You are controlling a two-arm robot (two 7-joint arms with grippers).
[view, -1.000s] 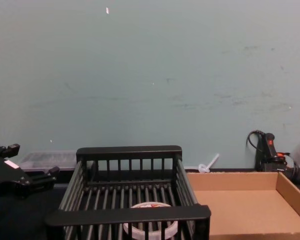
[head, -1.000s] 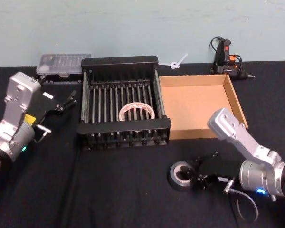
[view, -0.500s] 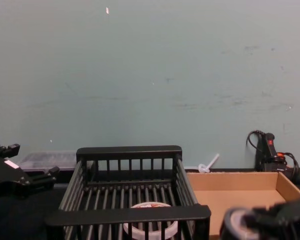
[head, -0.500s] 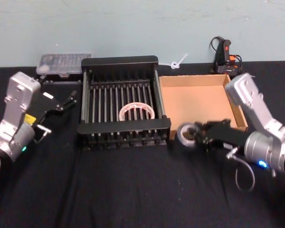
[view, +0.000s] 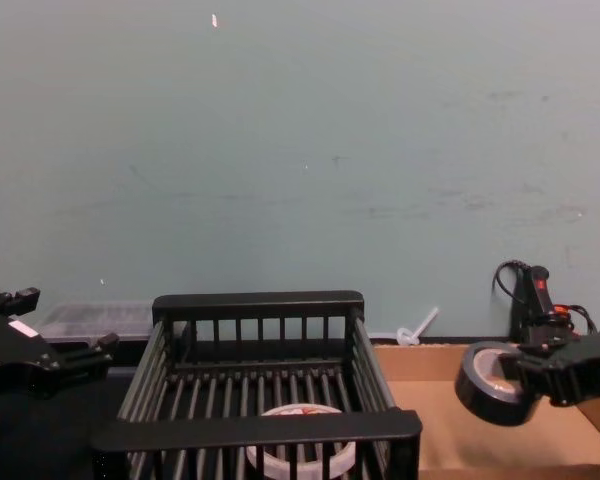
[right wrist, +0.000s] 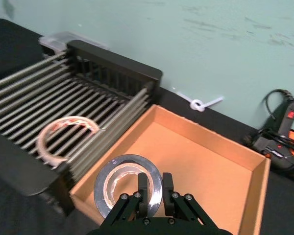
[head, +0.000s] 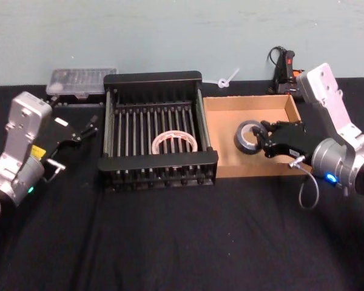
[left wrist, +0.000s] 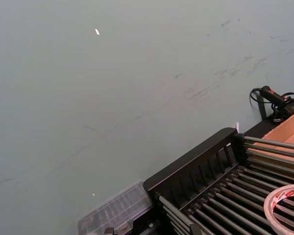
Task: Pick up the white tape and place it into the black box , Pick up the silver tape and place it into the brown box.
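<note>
The white tape (head: pixel 174 142) lies flat on the slatted floor of the black box (head: pixel 153 79), also seen at the white tape (right wrist: pixel 68 138) and white tape (view: pixel 300 450). My right gripper (head: pixel 264 139) is shut on the silver tape (head: pixel 249 137), pinching its wall and holding it in the air above the brown box (head: pixel 291 111). In the right wrist view the silver tape (right wrist: pixel 128 191) hangs over the brown box (right wrist: pixel 206 161) near its front left corner. My left gripper (head: pixel 85 130) stays off to the left of the black box, its fingers apart and empty.
A clear plastic case (head: pixel 82 80) sits behind the black box at the left. A glue gun (head: pixel 286 71) with its cable and a white zip tie (head: pixel 225 79) lie at the back by the wall. Black cloth covers the table.
My right gripper has lifted the silver tape off the table in front and carried it back and up over the brown box. The left arm has stayed still.
</note>
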